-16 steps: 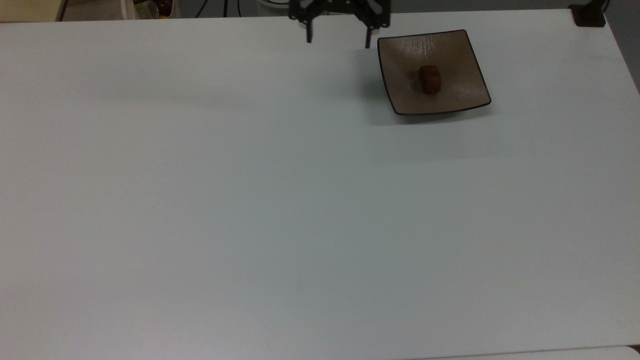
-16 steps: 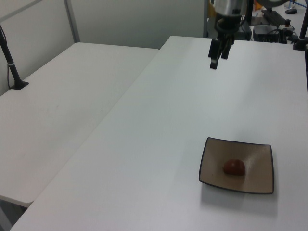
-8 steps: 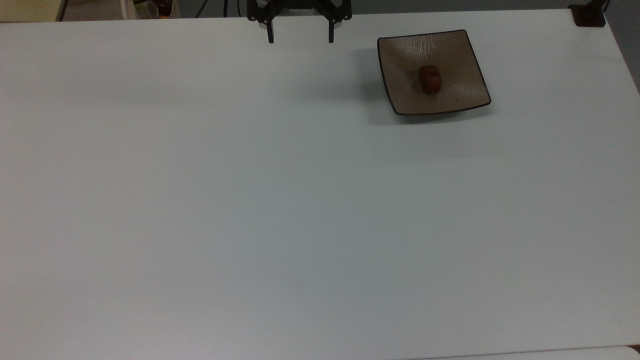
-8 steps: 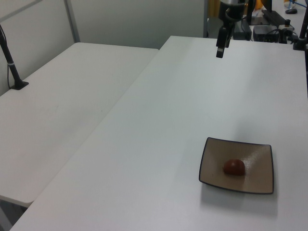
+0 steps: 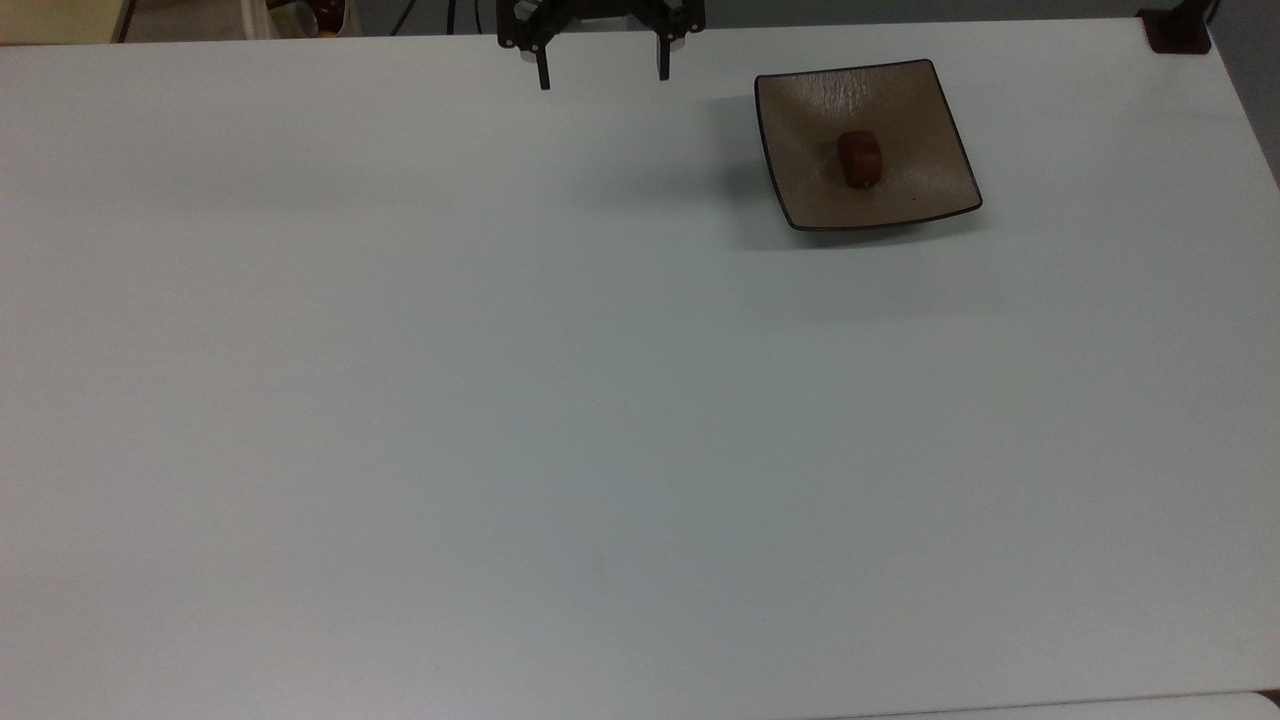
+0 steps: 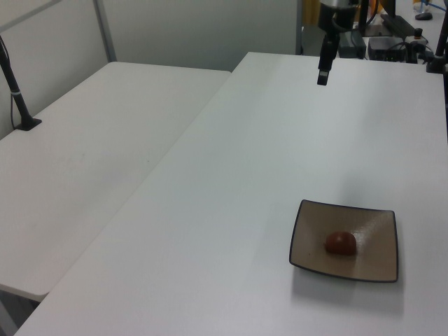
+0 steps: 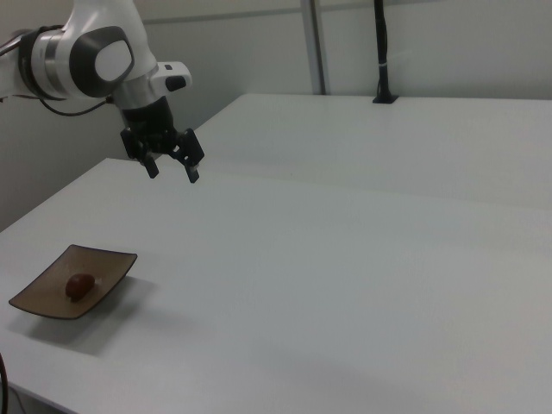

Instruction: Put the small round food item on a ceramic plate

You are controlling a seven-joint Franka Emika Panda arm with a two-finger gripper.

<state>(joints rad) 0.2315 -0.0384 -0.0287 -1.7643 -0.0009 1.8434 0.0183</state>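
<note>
Matte white table [image 5: 500, 400], glossy square ceramic plate [image 5: 905, 190], smooth oblong food item [image 5: 860, 158].

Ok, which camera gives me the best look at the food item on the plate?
The top view: the small round food item sits large and unobstructed in the ceramic plate's dished centre. The left view shows it smaller, still clear. The right view shows it small, at a low angle.

Tan plate [image 5: 900, 100] (dark-rimmed), reddish-brown lump [image 5: 860, 158], white table [image 5: 500, 400].
</note>
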